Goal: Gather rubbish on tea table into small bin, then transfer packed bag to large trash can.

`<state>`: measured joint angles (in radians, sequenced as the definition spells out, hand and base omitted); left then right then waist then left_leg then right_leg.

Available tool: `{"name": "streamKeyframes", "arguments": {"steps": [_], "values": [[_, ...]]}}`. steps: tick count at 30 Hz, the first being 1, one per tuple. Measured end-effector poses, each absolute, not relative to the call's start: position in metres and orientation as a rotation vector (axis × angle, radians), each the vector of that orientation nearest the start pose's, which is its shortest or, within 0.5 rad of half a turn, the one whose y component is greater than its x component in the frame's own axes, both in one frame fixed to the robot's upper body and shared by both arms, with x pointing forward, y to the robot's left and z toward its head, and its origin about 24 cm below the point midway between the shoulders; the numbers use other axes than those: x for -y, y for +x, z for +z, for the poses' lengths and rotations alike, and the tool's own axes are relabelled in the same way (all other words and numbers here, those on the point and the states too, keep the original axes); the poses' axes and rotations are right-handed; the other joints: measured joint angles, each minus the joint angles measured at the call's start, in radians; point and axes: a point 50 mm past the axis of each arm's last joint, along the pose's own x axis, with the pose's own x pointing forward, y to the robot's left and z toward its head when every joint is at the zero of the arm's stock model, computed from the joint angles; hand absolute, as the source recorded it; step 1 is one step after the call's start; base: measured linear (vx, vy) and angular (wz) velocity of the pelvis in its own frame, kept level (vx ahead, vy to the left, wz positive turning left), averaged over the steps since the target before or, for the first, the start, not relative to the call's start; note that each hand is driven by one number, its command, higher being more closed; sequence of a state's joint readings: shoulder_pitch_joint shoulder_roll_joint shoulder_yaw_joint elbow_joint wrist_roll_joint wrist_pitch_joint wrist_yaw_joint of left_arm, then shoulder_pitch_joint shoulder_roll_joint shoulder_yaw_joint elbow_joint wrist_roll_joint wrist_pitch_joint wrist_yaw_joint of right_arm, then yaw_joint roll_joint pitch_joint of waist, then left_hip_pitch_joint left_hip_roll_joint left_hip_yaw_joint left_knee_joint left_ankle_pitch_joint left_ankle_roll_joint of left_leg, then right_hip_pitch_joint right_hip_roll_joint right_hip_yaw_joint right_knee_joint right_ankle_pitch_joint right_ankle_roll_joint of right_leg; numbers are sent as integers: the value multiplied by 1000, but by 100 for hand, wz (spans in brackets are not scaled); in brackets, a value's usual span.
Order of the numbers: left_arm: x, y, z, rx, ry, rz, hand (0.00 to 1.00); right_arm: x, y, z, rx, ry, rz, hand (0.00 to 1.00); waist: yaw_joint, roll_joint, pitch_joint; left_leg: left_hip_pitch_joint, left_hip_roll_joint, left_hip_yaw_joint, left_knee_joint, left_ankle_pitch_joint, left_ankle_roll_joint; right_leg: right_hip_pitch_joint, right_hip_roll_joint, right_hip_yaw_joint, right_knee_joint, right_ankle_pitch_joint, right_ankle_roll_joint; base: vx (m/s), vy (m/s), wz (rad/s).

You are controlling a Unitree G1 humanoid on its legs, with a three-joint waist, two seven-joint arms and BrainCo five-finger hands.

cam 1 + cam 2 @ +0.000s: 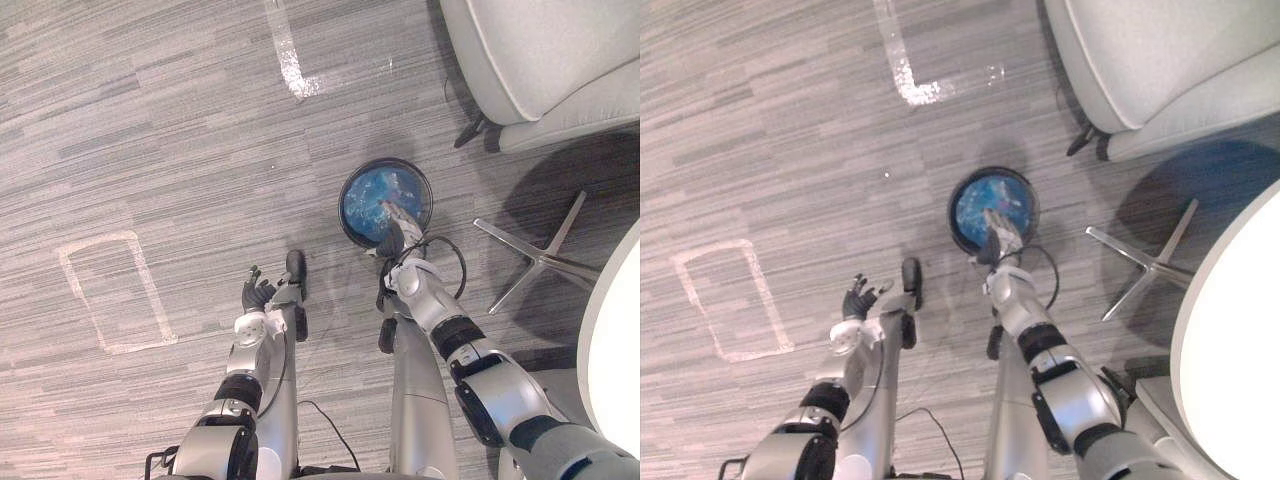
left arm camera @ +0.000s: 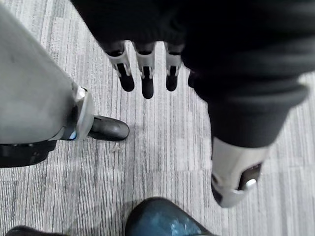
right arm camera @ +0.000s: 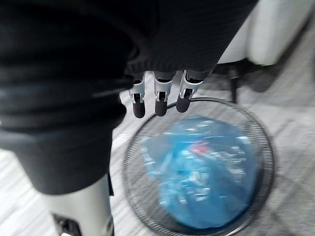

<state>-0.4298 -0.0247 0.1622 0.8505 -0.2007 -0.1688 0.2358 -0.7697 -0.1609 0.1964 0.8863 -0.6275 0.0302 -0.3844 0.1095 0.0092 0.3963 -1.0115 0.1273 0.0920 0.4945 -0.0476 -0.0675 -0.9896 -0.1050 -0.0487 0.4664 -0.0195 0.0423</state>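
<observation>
Right hand (image 3: 156, 101): right up close, fingers straight and hanging side by side, nothing in them, poised above the near rim of the small bin (image 1: 341, 210).
Left hand (image 1: 258, 292): out over bare floor (image 1: 150, 150), fingers loose and spread, thumb apart, empty, well apart from the bin.
Small bin: round black mesh, standing on the floor between the robot and the armchair (image 1: 540, 60), near the white desk (image 1: 615, 340).
Blue bag (image 3: 202, 172): sits crumpled inside the bin and fills it. A red scrap (image 3: 199, 146) shows in it, though what else lies inside is hard to make out.
Step in hand: looks like the turn from gathering to bagging up, with the right hand over the bag's edge.
Next move: lower those fingers to the bag's rim just inside the mesh and close them on the plastic. Then lift straight up so the bin does not tip or ride along.
</observation>
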Motion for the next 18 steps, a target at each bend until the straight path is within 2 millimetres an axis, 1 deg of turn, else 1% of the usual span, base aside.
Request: {"name": "streamKeyframes", "arguments": {"steps": [1,2,5,6,8,10,12,17,18], "values": [[-154,309,-22,-298,-228,312,0,134,381,87,94,-964,-141,0,0,0,0,-9,0,0,0,2,0,-9,0,0,1,1,0,16,-1,6],[-156,312,-19,-288,-239,323,0,140,385,96,98,-941,-199,0,0,1,0,-45,-1,-5,0,9,-1,-44,0,-4,3,3,-2,22,2,9],[-155,315,-14,-275,-256,327,0,150,389,102,69,-908,-269,0,1,2,2,-83,-7,-17,6,19,-3,-84,-5,-10,22,0,-5,26,1,14],[-155,316,-12,-260,-264,335,0,154,391,108,71,-892,-301,0,1,2,2,-104,-9,-20,12,19,-3,-105,-7,-11,34,-4,-5,32,2,12],[-154,318,-8,-237,-280,339,0,158,393,114,78,-886,-329,0,0,2,3,-129,-12,-21,18,19,-3,-133,-13,-12,48,-9,-7,16,5,8],[-153,319,-5,-225,-285,339,0,162,397,126,97,-896,-351,0,1,4,5,-171,-14,-24,35,19,-3,-175,-16,-13,69,-16,-6,11,10,8],[-153,320,-4,-218,-298,342,0,163,399,129,96,-909,-354,0,1,7,8,-202,-18,-35,50,19,-3,-204,-20,-17,96,-30,-2,7,10,19],[-156,331,15,-142,-329,339,0,172,403,141,107,-928,-394,0,4,10,17,-287,-32,-61,80,20,-7,-296,-37,-33,176,-68,-4,3,1,24],[-156,333,19,-122,-337,338,0,174,405,147,116,-931,-405,0,5,13,20,-309,-34,-65,86,20,-7,-318,-38,-33,191,-75,-4,-3,-5,13]]}}
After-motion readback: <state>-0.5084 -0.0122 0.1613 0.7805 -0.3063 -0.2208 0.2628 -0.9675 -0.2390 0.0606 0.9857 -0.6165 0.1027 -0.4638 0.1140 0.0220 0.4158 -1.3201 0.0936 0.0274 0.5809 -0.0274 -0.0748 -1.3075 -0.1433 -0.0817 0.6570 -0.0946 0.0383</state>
